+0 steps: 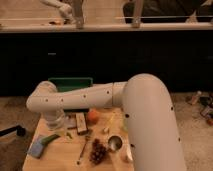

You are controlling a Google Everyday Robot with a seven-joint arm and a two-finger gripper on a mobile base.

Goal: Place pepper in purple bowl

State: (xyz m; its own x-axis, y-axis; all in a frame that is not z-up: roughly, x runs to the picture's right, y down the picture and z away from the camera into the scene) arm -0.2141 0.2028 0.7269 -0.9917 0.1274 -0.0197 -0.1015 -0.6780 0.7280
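Pepper held above the bench, near the left front corner. Slim, green and glossy, slanted, with the lower left end at a blue pad, overlapping it in view. Not inside any bowl.

Just behind and above the pepper, the hand: pale grey, hanging down from the wrist over the bench's left rear. Closed. In contact with the pepper, holding it.

The pepper's other end shows just right of the fingers. Further right, a brown block and a round orange fruit, the 2 just beside each other. In front of those, a long utensil lying slantwise, a bunch of dark grapes just right of it, and a small metal cup upright beside the grapes. Between fruit and cup, a small pale item, too blurred to name.

At the bench's rear, a green tray, mostly covered by the arm. Thick and white, rising from the lower right, then reaching left across the back of the bench. Rows of dark dots along the forearm, elbow at far left above the hand.

Beyond, dark cabinet fronts under a pale counter. Speckled floor to the right of the arm.
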